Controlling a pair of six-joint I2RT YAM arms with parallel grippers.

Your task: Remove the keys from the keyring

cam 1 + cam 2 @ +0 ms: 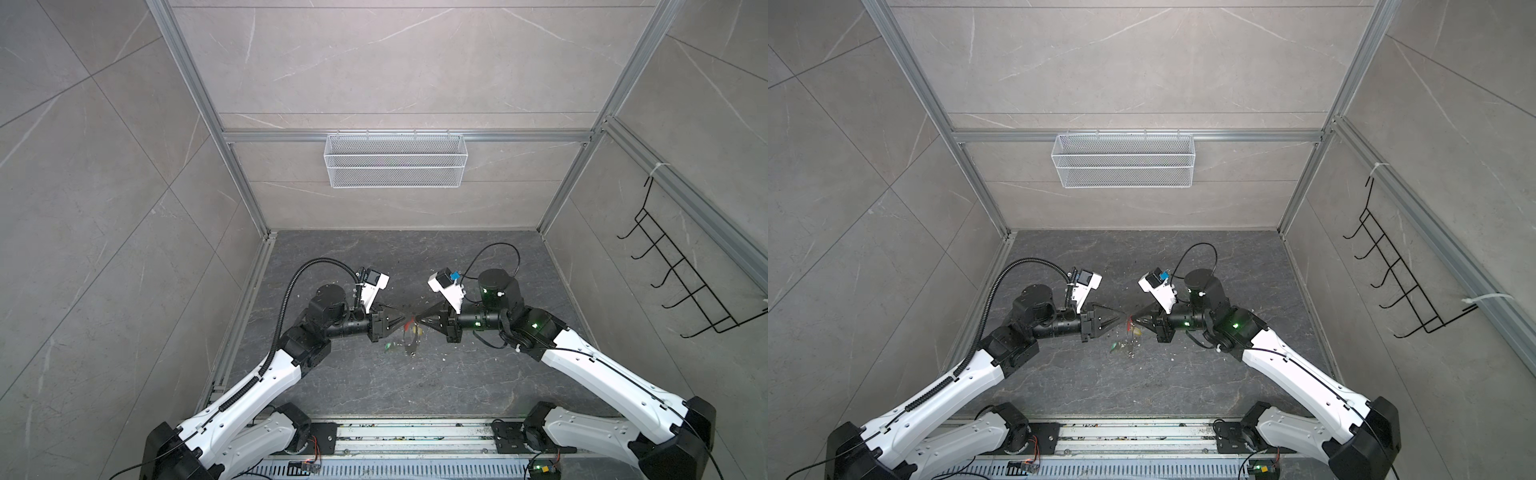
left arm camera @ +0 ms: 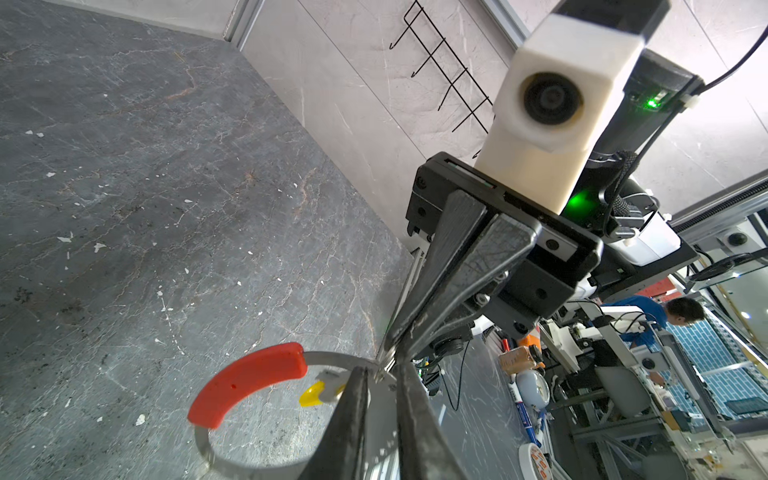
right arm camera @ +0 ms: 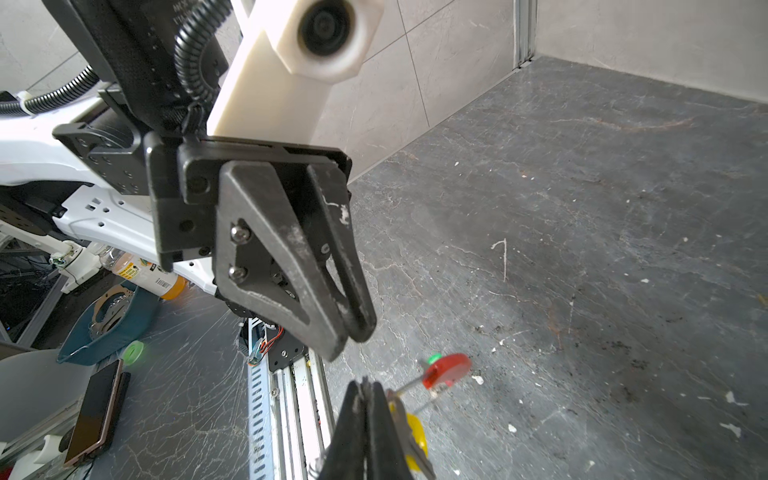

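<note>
- The right tool (image 2: 385, 356) is clamped on the thin grey wire keyring with a red plastic sleeve (image 2: 249, 383). It holds the ring aloft, at lower centre in both top views.
- The left tool (image 3: 351, 338), slightly parted and empty, faces it, probably to work off the yellow-tagged silver key (image 2: 312, 395).
- Count: two tools, one ring, two keys. The green-tagged key (image 1: 387, 345) seems to be still on the ring, above the dark marbled table (image 1: 457, 270).

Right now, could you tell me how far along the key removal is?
Done: no key appears to be off the keyring yet. In hand: the right end effector is shut on the raised keyring, the left end effector slightly open beside it. To do: the yellow and green keys hang on the keyring and have yet to come off.
</note>
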